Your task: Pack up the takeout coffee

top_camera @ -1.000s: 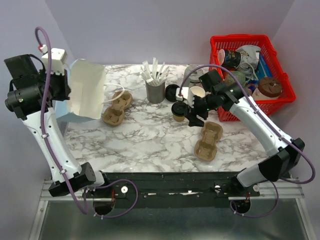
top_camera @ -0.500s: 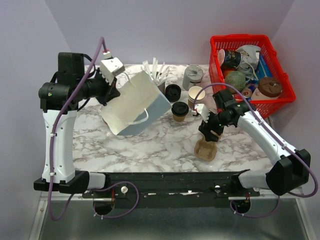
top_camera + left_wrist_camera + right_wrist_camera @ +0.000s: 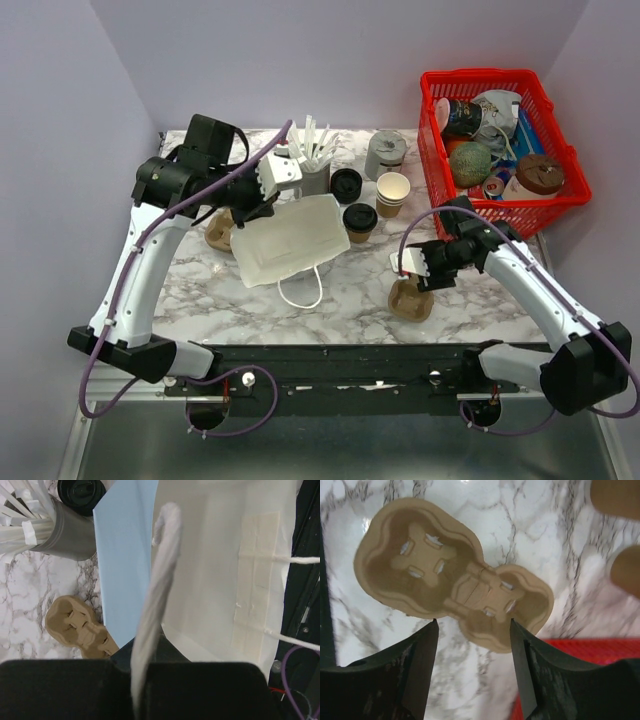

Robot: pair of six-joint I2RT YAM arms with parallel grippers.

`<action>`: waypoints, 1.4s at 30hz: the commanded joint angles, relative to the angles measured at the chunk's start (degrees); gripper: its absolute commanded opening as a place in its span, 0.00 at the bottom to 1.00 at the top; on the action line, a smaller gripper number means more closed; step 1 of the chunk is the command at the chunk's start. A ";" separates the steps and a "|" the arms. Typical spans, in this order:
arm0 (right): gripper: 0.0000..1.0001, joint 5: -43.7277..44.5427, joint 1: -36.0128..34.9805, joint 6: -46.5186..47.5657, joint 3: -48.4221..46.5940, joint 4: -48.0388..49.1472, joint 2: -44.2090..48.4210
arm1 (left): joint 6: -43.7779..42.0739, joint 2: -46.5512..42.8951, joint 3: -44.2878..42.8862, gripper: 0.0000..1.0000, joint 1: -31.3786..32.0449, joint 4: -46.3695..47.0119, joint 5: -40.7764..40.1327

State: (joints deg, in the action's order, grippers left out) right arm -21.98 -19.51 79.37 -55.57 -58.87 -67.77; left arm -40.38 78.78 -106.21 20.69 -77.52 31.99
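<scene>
The takeout coffee, a tan cup with a black lid, stands upright mid-table, with neither gripper on it. My left gripper is shut on the white rope handle of a white paper bag. The bag hangs tilted just left of the coffee, and the left wrist view looks into its open mouth. My right gripper is open and empty, just above a brown pulp cup carrier. In the right wrist view its fingertips straddle the narrow waist of that carrier.
A second carrier lies left, partly behind the bag. A grey holder of stirrers, a stack of black lids, a lidless cup stack and a grey canister stand behind the coffee. A red basket sits far right.
My left arm swung the bag from the far left to the table's middle and lowered it. My right gripper left the coffee cup and moved down over the near carrier.
</scene>
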 commanded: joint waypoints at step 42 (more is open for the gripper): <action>0.61 3.96 0.17 64.86 -4.89 -6.43 -19.24 | -1.98 -3.55 9.18 0.00 4.36 -4.93 -5.44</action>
State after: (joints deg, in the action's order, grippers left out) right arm -18.92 -19.49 112.88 -58.00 -63.40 -85.56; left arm -43.18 76.77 -97.67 24.73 -77.49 26.41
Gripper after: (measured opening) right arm 0.618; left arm 0.010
